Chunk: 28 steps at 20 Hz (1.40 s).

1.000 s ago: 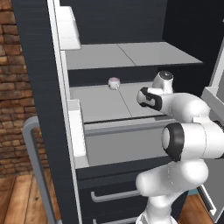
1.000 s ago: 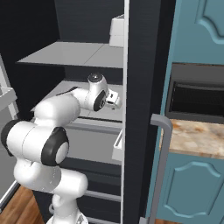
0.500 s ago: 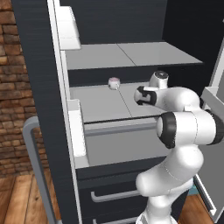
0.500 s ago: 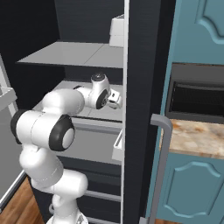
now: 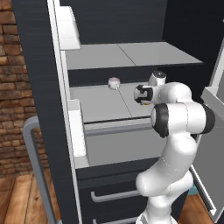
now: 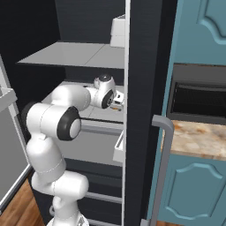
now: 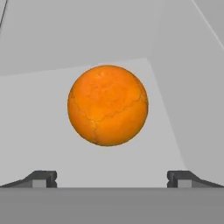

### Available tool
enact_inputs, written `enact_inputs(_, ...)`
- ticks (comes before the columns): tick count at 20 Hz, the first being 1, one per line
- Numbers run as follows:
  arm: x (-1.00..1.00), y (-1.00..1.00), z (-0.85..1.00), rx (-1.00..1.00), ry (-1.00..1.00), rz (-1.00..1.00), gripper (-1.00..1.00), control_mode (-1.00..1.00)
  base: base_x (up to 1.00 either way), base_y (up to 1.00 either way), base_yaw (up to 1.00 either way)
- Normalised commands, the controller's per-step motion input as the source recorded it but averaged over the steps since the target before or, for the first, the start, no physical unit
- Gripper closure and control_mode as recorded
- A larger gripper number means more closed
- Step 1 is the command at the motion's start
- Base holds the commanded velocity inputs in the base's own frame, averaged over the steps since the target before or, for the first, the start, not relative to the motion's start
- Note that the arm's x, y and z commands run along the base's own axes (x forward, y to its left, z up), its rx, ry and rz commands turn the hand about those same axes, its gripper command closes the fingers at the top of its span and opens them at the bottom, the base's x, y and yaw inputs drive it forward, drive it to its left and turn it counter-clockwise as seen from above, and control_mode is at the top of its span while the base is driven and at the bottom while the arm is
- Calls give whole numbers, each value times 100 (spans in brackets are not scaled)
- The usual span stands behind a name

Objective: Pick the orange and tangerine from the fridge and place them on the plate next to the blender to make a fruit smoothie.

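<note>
A round orange-coloured fruit [image 7: 107, 105] with a cracked-looking peel lies on the light grey middle shelf [image 5: 100, 103] of the open fridge [image 5: 35, 65]. I cannot tell whether it is the orange or the tangerine. My gripper [image 7: 111, 178] is open and points straight at the fruit from a short way off. Its fingertips [image 7: 43, 178] stand wide on either side and touch nothing. In the left base view the hand [image 5: 143, 94] reaches over the right part of that shelf. The plate and the blender are out of view.
A small white and pink cup [image 5: 113, 83] stands further back on the same shelf. White door bins [image 5: 76, 131] and a grey bar handle [image 5: 35, 153] flank the opening. To the right are teal cabinets [image 6: 198, 26], an oven [image 6: 198, 99] and a stone counter [image 6: 198, 137].
The arm has stretched deeper into the fridge over the middle shelf, and its elbow has swung up nearer the opening. The gripper has stayed open.
</note>
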Motion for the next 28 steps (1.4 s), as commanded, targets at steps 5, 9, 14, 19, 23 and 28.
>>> enact_inputs(5, 33, 0, -12, 0, 2, 0, -100, -100, 0, 0, 0)
enact_inputs(9, 33, 0, -11, 0, 0, 0, -100, -100, 0, 0, 0)
enact_inputs(14, 26, 0, -8, 0, 0, 0, -100, -100, 0, 0, 0)
enact_inputs(19, 6, 0, -23, 0, 0, 0, 100, -100, 0, 0, 0)
enact_inputs(23, 1, 0, -27, 0, 0, 0, 100, -100, 0, 0, 0)
enact_inputs(28, -5, 0, 0, 0, -1, 0, 100, -100, 0, 0, 0)
